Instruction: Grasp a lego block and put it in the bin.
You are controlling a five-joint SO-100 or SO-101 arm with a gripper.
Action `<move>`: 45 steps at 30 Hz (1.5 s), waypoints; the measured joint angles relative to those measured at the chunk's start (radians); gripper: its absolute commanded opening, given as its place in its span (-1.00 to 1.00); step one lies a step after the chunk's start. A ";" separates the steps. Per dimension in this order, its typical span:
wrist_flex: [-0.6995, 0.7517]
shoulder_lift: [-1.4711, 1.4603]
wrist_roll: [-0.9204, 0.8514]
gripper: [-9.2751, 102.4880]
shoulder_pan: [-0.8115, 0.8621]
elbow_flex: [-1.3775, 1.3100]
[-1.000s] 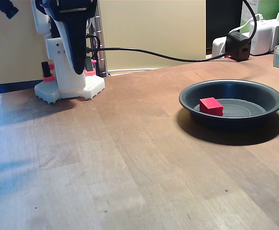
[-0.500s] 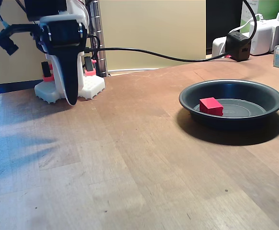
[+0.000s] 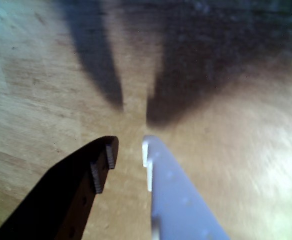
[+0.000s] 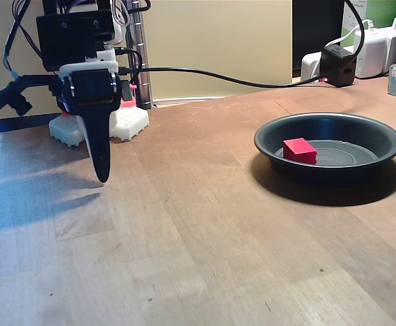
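Wrist view shows the gripper [image 3: 128,150] with fingers a narrow gap apart, holding nothing, over bare table [image 3: 246,150]. Farther off (fixed view), the lego block [image 4: 299,150] lies inside the bin [image 4: 328,139].

The arm is standing folded over its white base [image 4: 119,122] in the fixed view, its gripper [image 4: 102,178] pointing straight down with the tip hanging just above the worktop [image 4: 204,238]. In the wrist view the gripper [image 3: 129,149] is showing a narrow gap between its dark and white fingers, holding nothing.
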 measured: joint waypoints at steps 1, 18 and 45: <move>-0.003 0.025 0.000 -0.84 0.002 0.017; -0.020 0.202 0.000 -0.84 0.006 0.206; -0.069 0.209 0.003 -0.84 0.127 0.218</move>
